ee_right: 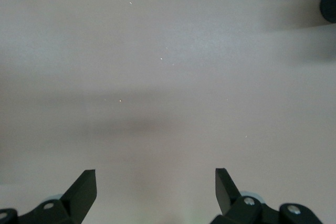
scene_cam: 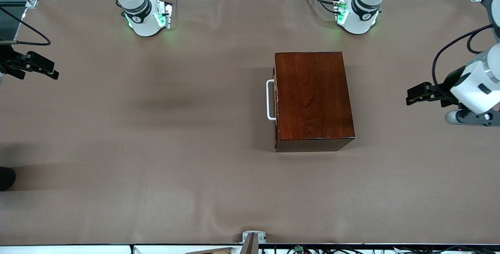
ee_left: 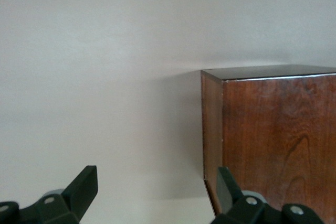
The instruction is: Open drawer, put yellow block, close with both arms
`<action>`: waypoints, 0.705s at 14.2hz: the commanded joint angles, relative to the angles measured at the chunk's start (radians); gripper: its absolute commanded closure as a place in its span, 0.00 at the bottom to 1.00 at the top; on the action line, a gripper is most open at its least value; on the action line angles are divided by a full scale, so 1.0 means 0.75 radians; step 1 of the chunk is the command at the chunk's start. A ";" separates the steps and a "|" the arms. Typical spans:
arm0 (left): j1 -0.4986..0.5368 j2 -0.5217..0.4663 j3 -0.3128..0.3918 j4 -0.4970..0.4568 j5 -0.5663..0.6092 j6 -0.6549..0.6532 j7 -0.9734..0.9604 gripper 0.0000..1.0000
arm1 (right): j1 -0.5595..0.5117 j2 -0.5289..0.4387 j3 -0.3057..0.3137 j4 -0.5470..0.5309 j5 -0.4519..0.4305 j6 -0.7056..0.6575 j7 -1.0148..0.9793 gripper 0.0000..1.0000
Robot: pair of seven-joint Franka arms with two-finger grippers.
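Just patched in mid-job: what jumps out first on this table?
The dark reddish-brown wooden box stands on the brown table cover, toward the left arm's end, its drawer shut and white bar handle facing the right arm's end. No yellow block shows in any view. Both arms are at the table's ends: left tool open near the box, right tool open over bare cover.

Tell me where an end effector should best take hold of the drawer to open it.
Probably by the white U-shaped handle on the drawer, approached from the right arm's end of the table. The bar stands off the wooden box, so fingers could close across it. Both end effectors are open and away from it.
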 commanded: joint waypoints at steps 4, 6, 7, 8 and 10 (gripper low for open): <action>-0.033 -0.262 0.031 -0.323 -0.017 0.137 -0.038 0.00 | 0.002 -0.017 -0.004 0.005 0.002 -0.012 0.008 0.00; -0.021 -0.264 0.027 -0.321 -0.023 0.137 -0.038 0.00 | 0.006 -0.017 -0.004 0.005 0.002 -0.012 0.008 0.00; -0.021 -0.264 0.025 -0.319 -0.022 0.137 -0.038 0.00 | 0.008 -0.015 -0.002 0.005 0.002 -0.012 0.008 0.00; -0.017 -0.262 0.027 -0.319 -0.024 0.137 -0.038 0.00 | 0.010 -0.015 -0.002 0.005 0.002 -0.012 0.008 0.00; -0.017 -0.262 0.029 -0.319 -0.022 0.137 -0.038 0.00 | 0.004 -0.015 -0.002 0.005 0.002 -0.012 0.008 0.00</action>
